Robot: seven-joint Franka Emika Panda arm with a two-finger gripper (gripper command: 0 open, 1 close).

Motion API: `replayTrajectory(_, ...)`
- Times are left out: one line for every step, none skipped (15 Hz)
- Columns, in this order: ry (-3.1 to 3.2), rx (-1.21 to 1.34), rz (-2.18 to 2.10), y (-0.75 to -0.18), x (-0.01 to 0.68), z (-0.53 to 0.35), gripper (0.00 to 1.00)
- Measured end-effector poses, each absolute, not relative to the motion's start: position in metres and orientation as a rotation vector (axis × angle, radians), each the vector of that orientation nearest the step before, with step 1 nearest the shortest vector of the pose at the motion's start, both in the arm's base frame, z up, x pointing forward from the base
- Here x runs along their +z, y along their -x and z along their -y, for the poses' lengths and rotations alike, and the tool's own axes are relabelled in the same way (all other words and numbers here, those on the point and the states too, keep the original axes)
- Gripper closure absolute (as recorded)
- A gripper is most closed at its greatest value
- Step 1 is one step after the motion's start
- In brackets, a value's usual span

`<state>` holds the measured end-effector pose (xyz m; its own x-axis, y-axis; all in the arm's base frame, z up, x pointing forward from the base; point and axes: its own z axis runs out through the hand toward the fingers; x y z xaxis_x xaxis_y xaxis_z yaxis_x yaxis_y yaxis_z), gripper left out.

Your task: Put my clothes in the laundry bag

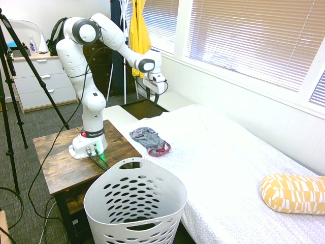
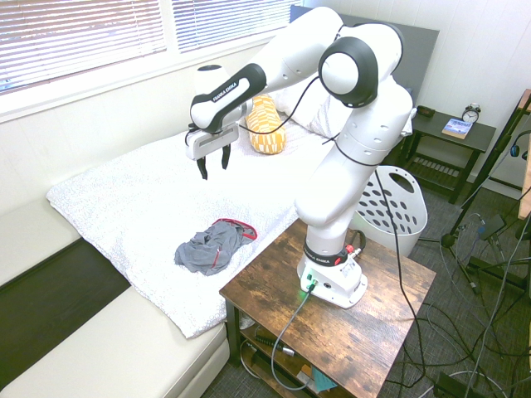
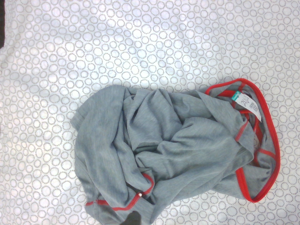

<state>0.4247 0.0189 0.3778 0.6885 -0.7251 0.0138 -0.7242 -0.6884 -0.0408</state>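
Grey cloth with red trim, the crumpled small garment [image 2: 212,247], lies on the white patterned bed sheet [image 2: 124,195]. In the first exterior view, the white perforated plastic basket [image 1: 136,203] stands at about six o'clock from it. The black two-finger gripper [image 2: 214,162] is spread and empty above the bed. For a good grasp, I would centre over the thick folds, descend vertically, pinch deeply, then lift high enough that no sleeve catches the basket rim.
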Motion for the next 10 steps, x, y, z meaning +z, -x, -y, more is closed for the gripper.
replayTrajectory(2.856, -0.048, -1.226, -0.426, 0.378, -0.019, 0.00)
replayTrajectory(2.863, -0.059, -1.218, -0.426, 0.378, -0.020, 0.00)
replayTrajectory(2.875, -0.065, -1.206, -0.427, 0.376, -0.022, 0.00)
replayTrajectory(2.890, -0.069, -1.192, -0.429, 0.372, -0.027, 0.00)
replayTrajectory(2.907, -0.077, -1.176, -0.431, 0.365, -0.033, 0.00)
replayTrajectory(2.923, -0.078, -1.160, -0.434, 0.356, -0.040, 0.00)
replayTrajectory(2.933, -0.075, -1.139, -0.438, 0.346, -0.048, 0.00)
replayTrajectory(2.940, -0.077, -1.109, -0.442, 0.334, -0.058, 0.00)
replayTrajectory(2.946, -0.078, -1.071, -0.446, 0.319, -0.070, 0.00)
replayTrajectory(2.959, -0.078, -1.030, -0.451, 0.302, -0.081, 0.00)
